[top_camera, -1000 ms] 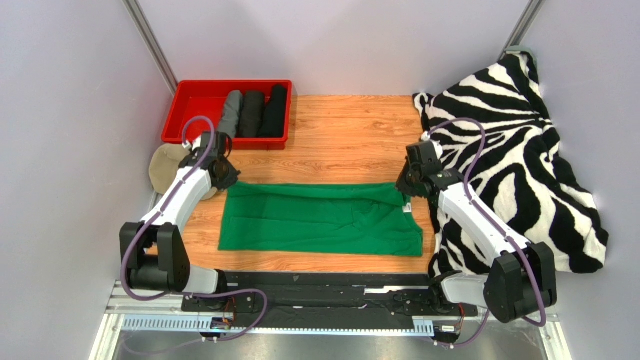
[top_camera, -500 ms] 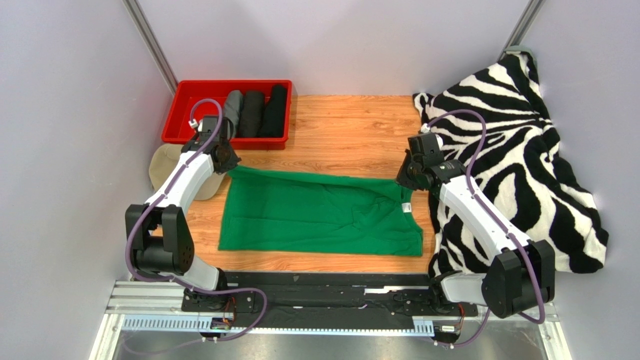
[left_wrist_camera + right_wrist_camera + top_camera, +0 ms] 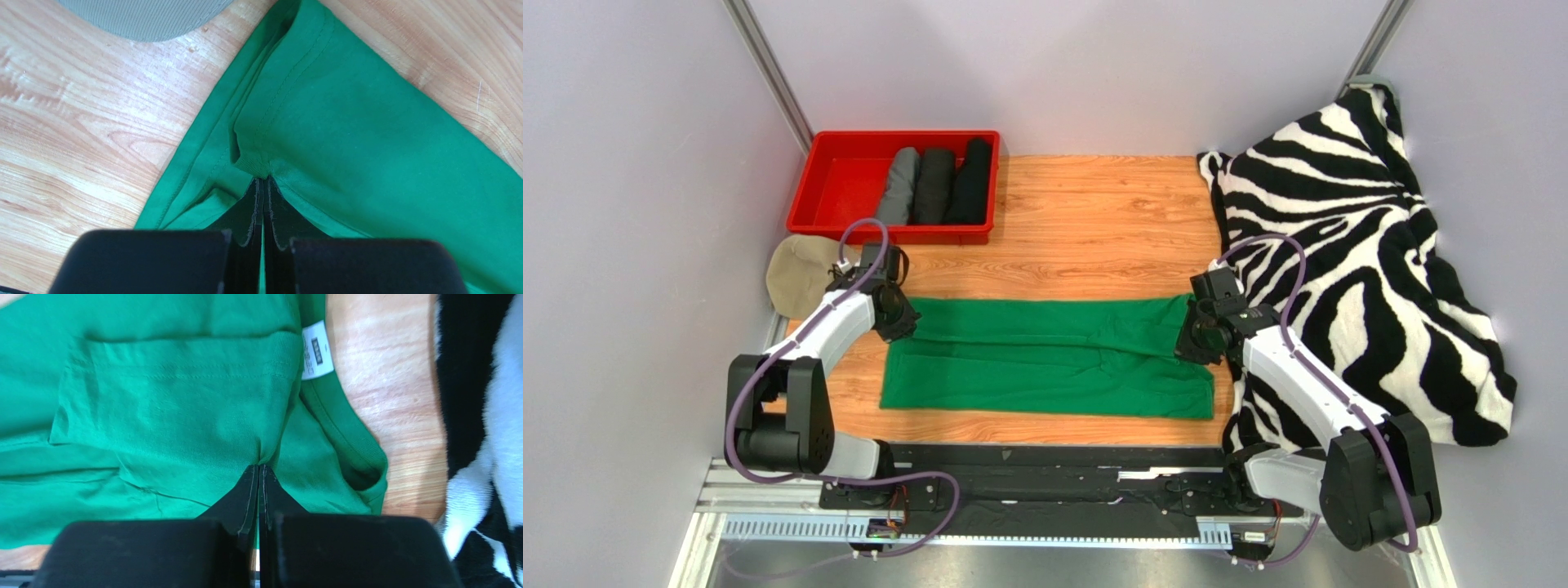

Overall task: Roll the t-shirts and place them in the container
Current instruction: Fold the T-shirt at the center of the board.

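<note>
A bright green t-shirt (image 3: 1051, 358) lies folded into a long band across the wooden table, its white label (image 3: 317, 349) near the right end. My left gripper (image 3: 895, 316) is shut on the shirt's far left corner, pinching a hem fold (image 3: 255, 164). On the right end my right gripper (image 3: 1192, 343) is shut on a fold of the same cloth (image 3: 264, 454). One grey and two black rolled t-shirts (image 3: 936, 185) lie side by side in the red bin (image 3: 840, 181).
A zebra-striped blanket (image 3: 1369, 245) covers the table's right side, close to my right arm. A beige cap (image 3: 798, 272) lies at the left edge beside my left arm. Bare wood (image 3: 1087, 221) stretches behind the shirt.
Both grippers lifted the shirt's far edge, then carried it toward the near side and down. The shirt now lies as a narrower folded band.
</note>
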Motion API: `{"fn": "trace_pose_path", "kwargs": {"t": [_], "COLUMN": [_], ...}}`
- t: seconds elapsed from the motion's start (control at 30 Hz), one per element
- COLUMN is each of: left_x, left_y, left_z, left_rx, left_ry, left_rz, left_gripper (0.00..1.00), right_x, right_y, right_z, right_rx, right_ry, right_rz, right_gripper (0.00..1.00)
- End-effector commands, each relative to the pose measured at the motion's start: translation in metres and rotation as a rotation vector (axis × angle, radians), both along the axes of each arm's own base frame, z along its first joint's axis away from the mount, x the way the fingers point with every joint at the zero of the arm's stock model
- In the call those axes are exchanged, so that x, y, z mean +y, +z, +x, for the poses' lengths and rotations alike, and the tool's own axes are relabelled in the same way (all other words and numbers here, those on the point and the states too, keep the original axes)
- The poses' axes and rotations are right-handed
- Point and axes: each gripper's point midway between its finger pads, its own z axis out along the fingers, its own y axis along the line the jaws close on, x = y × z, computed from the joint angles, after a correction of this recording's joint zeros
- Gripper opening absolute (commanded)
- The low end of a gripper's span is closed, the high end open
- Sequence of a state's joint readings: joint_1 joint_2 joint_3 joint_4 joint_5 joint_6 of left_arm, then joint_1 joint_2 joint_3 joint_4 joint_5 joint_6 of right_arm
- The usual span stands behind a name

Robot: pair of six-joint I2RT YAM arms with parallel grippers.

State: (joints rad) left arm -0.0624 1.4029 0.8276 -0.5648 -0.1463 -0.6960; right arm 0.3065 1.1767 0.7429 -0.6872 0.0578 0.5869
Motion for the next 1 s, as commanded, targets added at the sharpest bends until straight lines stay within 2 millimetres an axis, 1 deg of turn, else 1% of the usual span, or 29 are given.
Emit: {"fn": "trace_pose_path", "kwargs": {"t": [0.0,0.23,0.33,0.43,0.5,0.53,0.6,0.67,0.77,0.8,0.83,0.87,0.9,0.93,0.97], "left_x": [0.002,0.009,0.010,0.009,0.008,0.008,0.006,0.004,-0.003,-0.006,-0.007,-0.008,-0.009,-0.009,-0.010], "left_y": [0.016,0.028,0.030,0.027,0.023,0.021,0.013,0.004,-0.005,-0.007,-0.007,-0.008,-0.005,-0.001,0.004], "left_z": [0.009,0.007,0.003,-0.003,-0.008,-0.009,-0.014,-0.020,-0.022,-0.023,-0.022,-0.021,-0.021,-0.019,-0.016], "left_rx": [-0.080,-0.109,-0.111,-0.109,-0.107,-0.103,-0.080,-0.057,-0.047,-0.043,-0.047,-0.048,-0.060,-0.073,-0.092], "left_ry": [0.042,0.059,0.065,0.070,0.076,0.084,0.086,0.102,0.107,0.100,0.097,0.095,0.091,0.078,0.063], "left_rz": [-0.017,0.008,0.011,0.002,-0.004,-0.008,-0.018,-0.035,-0.079,-0.094,-0.100,-0.104,-0.109,-0.108,-0.109], "left_gripper": [0.00,0.00,0.00,0.00,0.00,0.00,0.00,0.00,0.00,0.02,0.07,0.14,0.28,0.32,0.36], "right_x": [0.008,0.004,0.004,-0.001,-0.001,-0.001,0.002,0.001,0.002,0.002,0.002,0.002,0.002,0.003,0.000], "right_y": [0.002,0.017,0.015,0.005,-0.001,-0.008,-0.014,-0.024,-0.029,-0.031,-0.029,-0.026,-0.021,-0.017,-0.007], "right_z": [0.005,0.004,-0.002,-0.009,-0.011,-0.016,-0.017,-0.021,-0.021,-0.021,-0.019,-0.018,-0.017,-0.016,-0.014], "right_rx": [-0.035,-0.073,-0.069,-0.053,-0.041,-0.023,-0.016,0.003,0.019,0.025,0.020,0.015,0.003,-0.006,-0.022], "right_ry": [0.011,0.007,0.005,-0.004,-0.004,-0.006,-0.005,-0.009,-0.015,-0.015,-0.012,-0.011,-0.009,0.004,-0.001], "right_rz": [0.050,0.042,0.050,0.032,0.035,0.035,0.052,0.048,0.052,0.051,0.051,0.051,0.052,0.049,0.038], "right_gripper": [0.00,0.00,0.00,0.00,0.00,0.00,0.00,0.00,0.01,0.04,0.08,0.17,0.22,0.26,0.33]}}
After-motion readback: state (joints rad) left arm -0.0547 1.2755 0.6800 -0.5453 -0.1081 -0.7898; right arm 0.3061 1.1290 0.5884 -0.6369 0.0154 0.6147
